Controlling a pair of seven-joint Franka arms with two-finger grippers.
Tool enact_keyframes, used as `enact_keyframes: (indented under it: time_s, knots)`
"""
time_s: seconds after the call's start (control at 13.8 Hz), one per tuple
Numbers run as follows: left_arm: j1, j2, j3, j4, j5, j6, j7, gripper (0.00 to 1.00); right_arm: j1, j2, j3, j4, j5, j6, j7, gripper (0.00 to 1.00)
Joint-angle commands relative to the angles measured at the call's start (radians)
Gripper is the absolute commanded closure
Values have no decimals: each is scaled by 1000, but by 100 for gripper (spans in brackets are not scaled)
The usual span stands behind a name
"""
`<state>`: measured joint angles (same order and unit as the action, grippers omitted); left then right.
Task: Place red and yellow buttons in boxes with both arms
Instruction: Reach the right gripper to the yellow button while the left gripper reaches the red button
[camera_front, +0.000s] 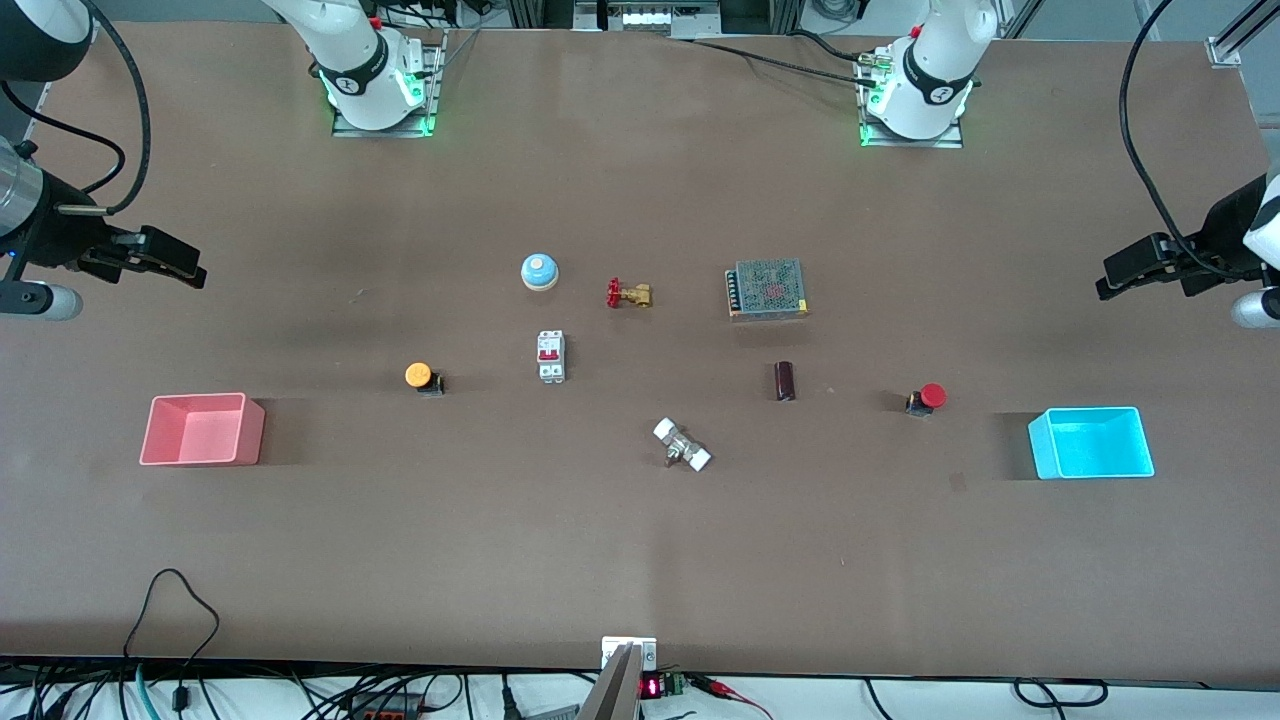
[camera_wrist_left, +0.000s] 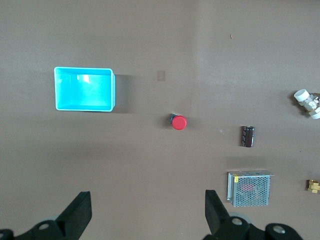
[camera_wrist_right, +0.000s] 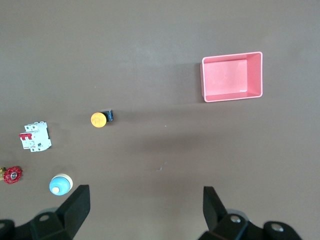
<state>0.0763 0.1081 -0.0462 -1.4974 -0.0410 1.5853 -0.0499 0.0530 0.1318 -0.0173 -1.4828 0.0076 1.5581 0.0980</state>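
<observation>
Front view first: the brown table (camera_front: 640, 560) is laid out with both arms held high at its 2 ends, neither touching anything. The left gripper (camera_front: 1125, 275) hangs over bare table at the left arm's end, and its wrist view shows the 2 black fingers (camera_wrist_left: 80, 212) spread wide with nothing between them. The right gripper (camera_front: 175, 262) hovers over the right arm's end, its fingers (camera_wrist_right: 77, 205) just as wide apart and just as empty. Now the task pieces: the small red mushroom-cap push button on its black base (camera_front: 927, 399) lies tipped on its side on the table, near the shallow cyan rectangular plastic tray (camera_front: 1091, 443) but apart from it, the tray a little nearer the front camera. At the right arm's end, the yellow-orange mushroom-cap push button (camera_front: 422, 377) also lies on its side, well apart from the shallow pink rectangular plastic tray (camera_front: 203, 430). Both trays hold nothing. Between the 2 buttons sit the extras: a blue dome bell with a white top (camera_front: 539, 271), a brass valve with a red handle (camera_front: 628, 294), a metal mesh-covered power supply box (camera_front: 767, 289), a white circuit breaker with a red switch (camera_front: 551, 356), a dark brown cylinder (camera_front: 785, 381) and a white-ended metal fitting (camera_front: 682, 445), the last lying nearest the front camera.
</observation>
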Motion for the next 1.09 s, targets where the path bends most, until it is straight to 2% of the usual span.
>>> enact_keyframes:
  time_s: [0.0, 0.36, 0.51, 0.65, 0.87, 1.02]
  knots:
    - [3, -21, -1, -10, 9, -10, 12, 0, -7, -4, 3, 3, 2, 2, -9, 0]
    - [-7, 21, -4, -10, 9, -19, -1, 0, -5, -4, 3, 3, 3, 0, -8, 0]
    - [-21, 63, -3, -9, 10, -21, 2, 0, -7, -4, 3, 3, 3, 2, -6, 0]
    - [-23, 151, -3, -1, 10, -10, 7, 0, -2, -1, 5, 3, 5, 2, -6, 0]
    - [-15, 269, -1, -1, 1, -7, 13, 0, 49, 83, 16, -1, 8, -9, -6, 0]
    - [-12, 330, 0, -6, -8, 71, 15, 0, 88, 144, 16, -8, 11, 26, -6, 0]
